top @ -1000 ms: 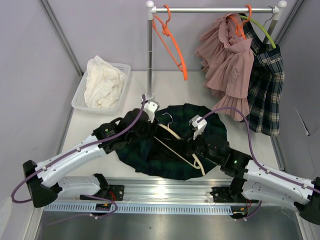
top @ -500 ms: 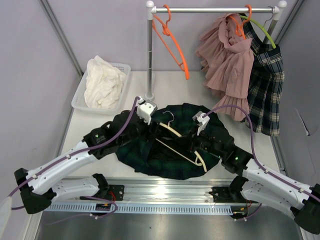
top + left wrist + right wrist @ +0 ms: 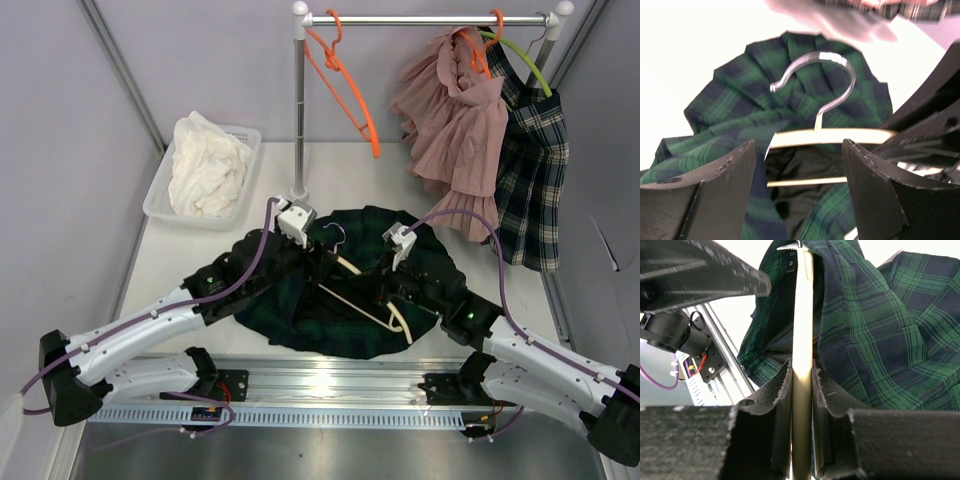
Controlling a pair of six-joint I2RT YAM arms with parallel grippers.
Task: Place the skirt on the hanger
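A dark green plaid skirt (image 3: 345,290) lies spread on the white table. A cream wooden hanger (image 3: 365,298) with a metal hook (image 3: 333,236) lies on it, one arm tucked into the skirt's waist. My right gripper (image 3: 392,292) is shut on the hanger's arm (image 3: 802,350). My left gripper (image 3: 318,268) is open just left of the hook, above the skirt; its fingers (image 3: 720,195) frame the hanger (image 3: 830,136) and skirt (image 3: 740,120) below, holding nothing.
A clothes rail (image 3: 430,18) stands at the back with an orange hanger (image 3: 345,85), a pink skirt (image 3: 455,120) and a plaid skirt (image 3: 530,170). A white basket (image 3: 158,190) of white cloth (image 3: 208,165) sits at the back left.
My left gripper has moved right, towards the hanger's hook. My right gripper has stayed almost still, shut on the hanger.
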